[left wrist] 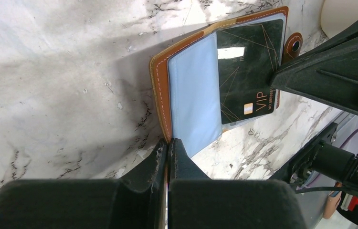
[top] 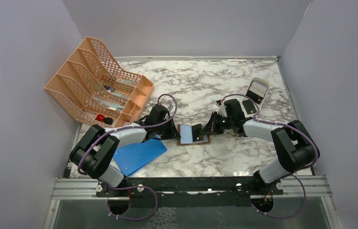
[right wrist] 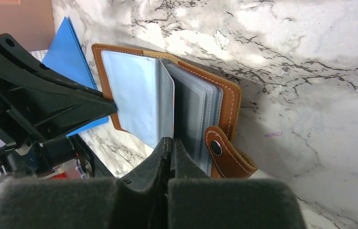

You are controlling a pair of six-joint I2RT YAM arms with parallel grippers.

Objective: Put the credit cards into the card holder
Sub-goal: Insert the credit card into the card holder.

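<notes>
The brown leather card holder [top: 205,141] lies open on the marble between both arms. Its light blue inner page [left wrist: 194,95] shows, with clear sleeves behind it. My left gripper [left wrist: 168,143] is shut on the edge of its brown cover [left wrist: 158,90]; it also shows in the top view [top: 175,133]. My right gripper [right wrist: 171,143] is shut on the dark, almost black card [left wrist: 246,71], marked VIP, and holds it edge-on among the sleeves [right wrist: 198,109], beside the snap tab [right wrist: 225,155]. I cannot pick out a separate light blue card.
The big bright blue board [top: 139,155] lies left of the card holder, under my left arm. The orange mesh rack [top: 98,83] stands at the back left. A white oblong tray [top: 257,89] lies at the back right, near the side wall.
</notes>
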